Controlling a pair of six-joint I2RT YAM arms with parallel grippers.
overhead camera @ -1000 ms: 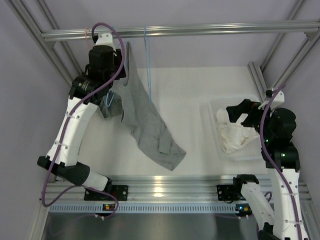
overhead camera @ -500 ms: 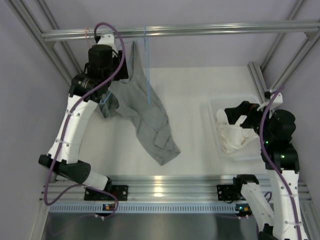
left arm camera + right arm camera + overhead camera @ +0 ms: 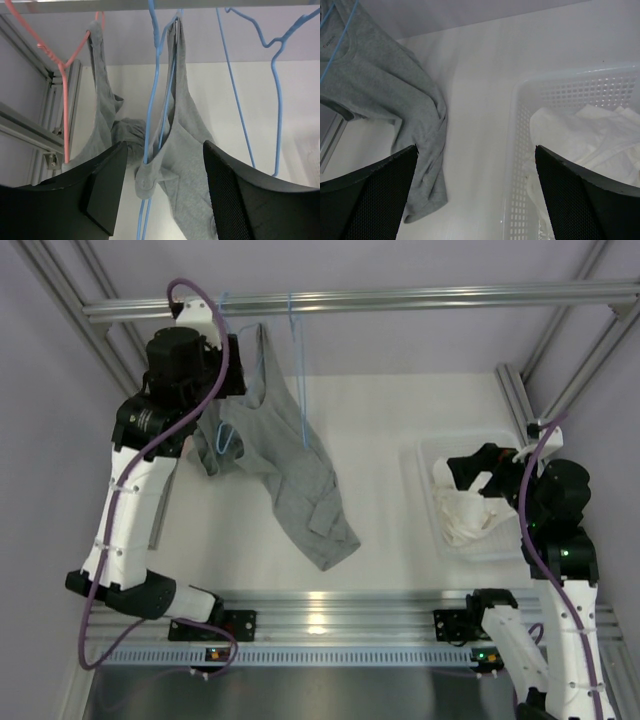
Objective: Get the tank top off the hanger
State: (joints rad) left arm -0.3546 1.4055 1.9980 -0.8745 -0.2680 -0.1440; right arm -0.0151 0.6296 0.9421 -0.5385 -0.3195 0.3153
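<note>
Both pairs of jaws open, empty: my left gripper [image 3: 164, 170] faces the tank top [image 3: 290, 470], strap on the hanger [image 3: 154, 75] at eleven o'clock, hem on the table [image 3: 400, 420]; my right gripper [image 3: 476, 165] waits. Next, likely: pinch strap, unhook.

Top cam: high at the near edge, looking down on the whole desk [image 3: 400, 420]. Left wrist cam: close, tilted up at the blue hanger [image 3: 156, 100] and rail [image 3: 125, 4]; right wrist cam: angled down at the basket [image 3: 517, 150]. All three share the grey tank top [image 3: 300, 480].
</note>
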